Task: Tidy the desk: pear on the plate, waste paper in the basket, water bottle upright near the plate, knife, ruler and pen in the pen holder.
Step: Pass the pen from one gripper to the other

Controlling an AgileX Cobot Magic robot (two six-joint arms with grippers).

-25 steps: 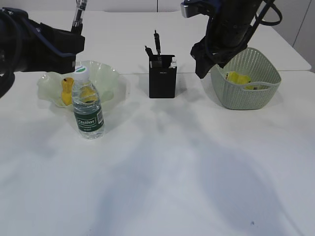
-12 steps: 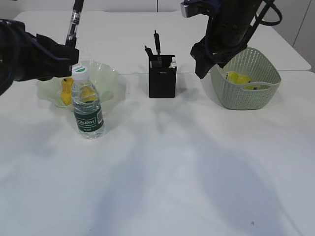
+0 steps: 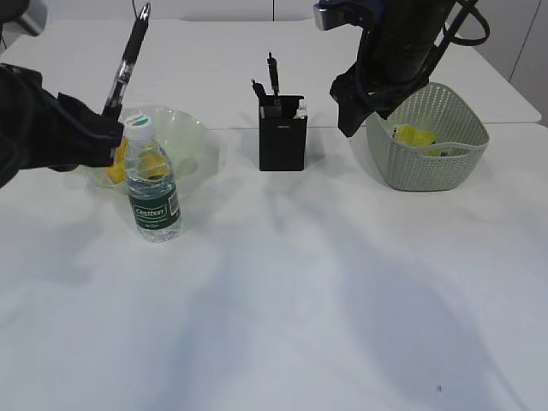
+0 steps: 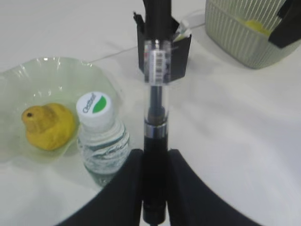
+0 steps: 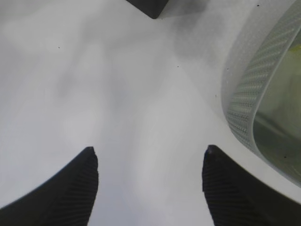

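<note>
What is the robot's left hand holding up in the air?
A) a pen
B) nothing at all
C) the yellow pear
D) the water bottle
A, because the left hand is pinched shut on a pen that sticks up above the water bottle, while the pear sits in the plate.

The left claw is clamped on a pen at bottom centre; the pen runs straight up the frame, black at the grip, clear barrel above with a barcode sticker. Left of it stands the bottle, white cap with a green mark. At far left the pear lies in the plate. Behind the pen at top centre is the holder. The basket fills the upper right, yellow inside, on the white worktop.
</note>
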